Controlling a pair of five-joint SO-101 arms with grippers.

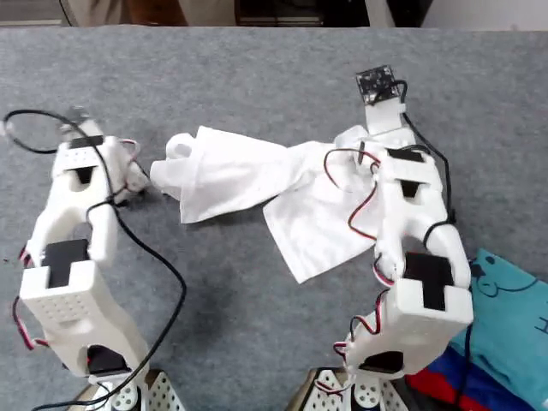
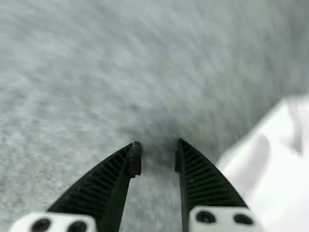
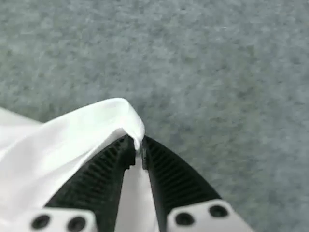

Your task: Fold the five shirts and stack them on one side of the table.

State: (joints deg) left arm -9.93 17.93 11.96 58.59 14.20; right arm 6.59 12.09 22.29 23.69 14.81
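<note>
A crumpled white shirt [image 1: 248, 184] lies across the middle of the grey table [image 1: 257, 77]. My right gripper [image 3: 139, 152] is shut on a fold of this white shirt [image 3: 72, 140] at its far right corner, just above the cloth-covered table. The right arm [image 1: 411, 214] stretches over the shirt's right part. My left gripper [image 2: 155, 157] is open a little with bare grey surface between its fingers; the white shirt's edge [image 2: 270, 159] lies just beside it. In the high view the left arm [image 1: 77, 188] sits at the shirt's left end.
A stack of clothes, teal [image 1: 514, 317] on top with blue and red below [image 1: 441, 381], lies at the near right corner. Black cables [image 1: 34, 145] loop by the left arm. The far edge of the table is bare grey cloth.
</note>
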